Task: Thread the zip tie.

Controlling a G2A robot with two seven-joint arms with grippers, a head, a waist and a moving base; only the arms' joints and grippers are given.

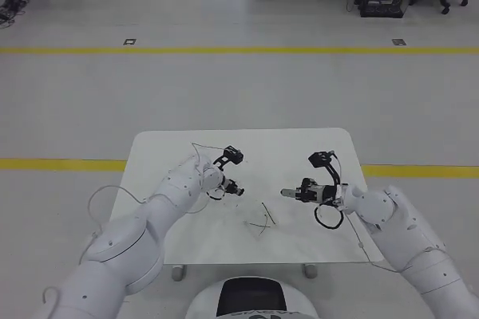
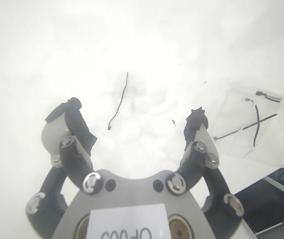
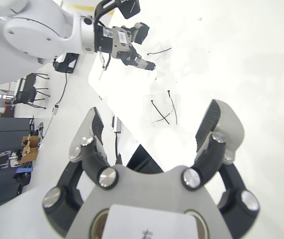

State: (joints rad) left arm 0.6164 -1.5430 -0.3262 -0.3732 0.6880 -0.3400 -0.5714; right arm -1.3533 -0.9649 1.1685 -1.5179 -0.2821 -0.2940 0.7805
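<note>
White tabletop (image 1: 303, 147) lies under both my grippers, scuffed with small dark specks, and around it is pale grey floor (image 1: 239, 96) crossed by two yellow lines (image 1: 239, 50). In my right wrist view the room beyond the table's edge holds dark chairs (image 3: 32, 88), cardboard boxes (image 3: 29, 148) and trailing cables. Each of my wrist plates carries one white label: the left label (image 2: 127, 221) has upside-down dark print that starts with OP00, and the right label (image 3: 151, 225) has dark print that is cut off at the picture's edge, so I cannot make it out. My left gripper (image 2: 134, 108) hovers over the table with its two fingers spread wide and nothing between them. One black zip tie (image 2: 119, 100) lies flat on the table just ahead of it, in line with the gap between the fingers, its small head nearest to me. My right gripper (image 3: 154, 108) is also spread wide and holds nothing. Between my two grippers, a little nearer my body, lies a clear sheet (image 2: 227, 93) with more black zip ties (image 1: 263, 219) on it, some crossing each other; I count three for certain and perhaps a fourth. That sheet is apart from both grippers, and the lone tie lies well apart from it.
</note>
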